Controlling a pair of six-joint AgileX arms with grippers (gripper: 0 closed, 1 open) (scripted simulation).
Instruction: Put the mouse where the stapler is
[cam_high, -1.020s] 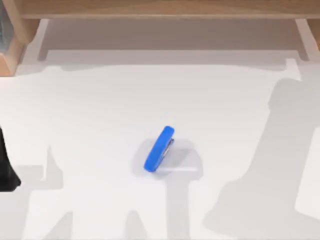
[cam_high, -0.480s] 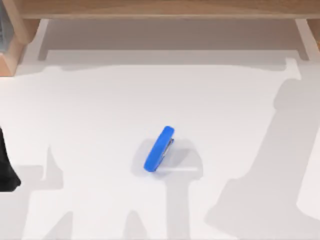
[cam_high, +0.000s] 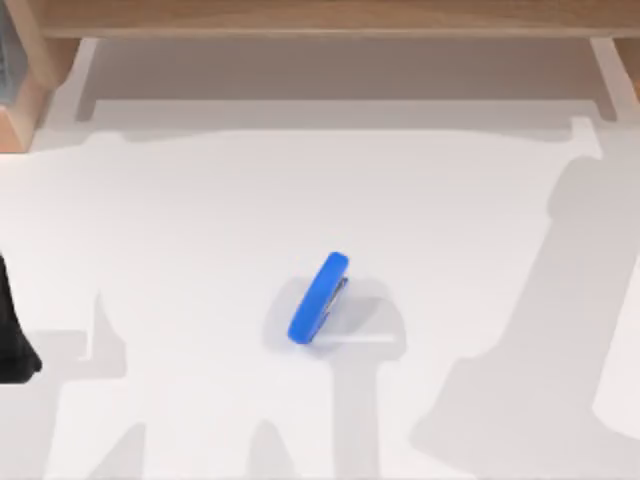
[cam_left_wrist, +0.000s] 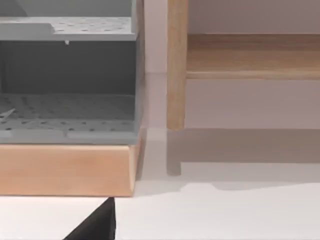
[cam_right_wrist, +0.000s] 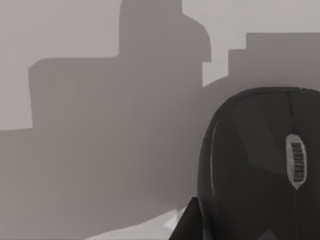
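Here, the blue stapler (cam_high: 319, 298) lies slantwise near the middle of the white desk (cam_high: 200, 230), well in front of the wooden shelf (cam_high: 320, 18) along the far edge. The left arm (cam_high: 12, 340) sits parked at the desk's left edge, far from the stapler. In the right wrist view the dark mouse (cam_right_wrist: 260, 165) fills the near corner, close under the camera, its scroll wheel (cam_right_wrist: 296, 161) facing up.

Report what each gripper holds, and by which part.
Cannot be told: the black oval mouse sits close under the right wrist camera, grip unseen. The blue stapler lies free on the white table.
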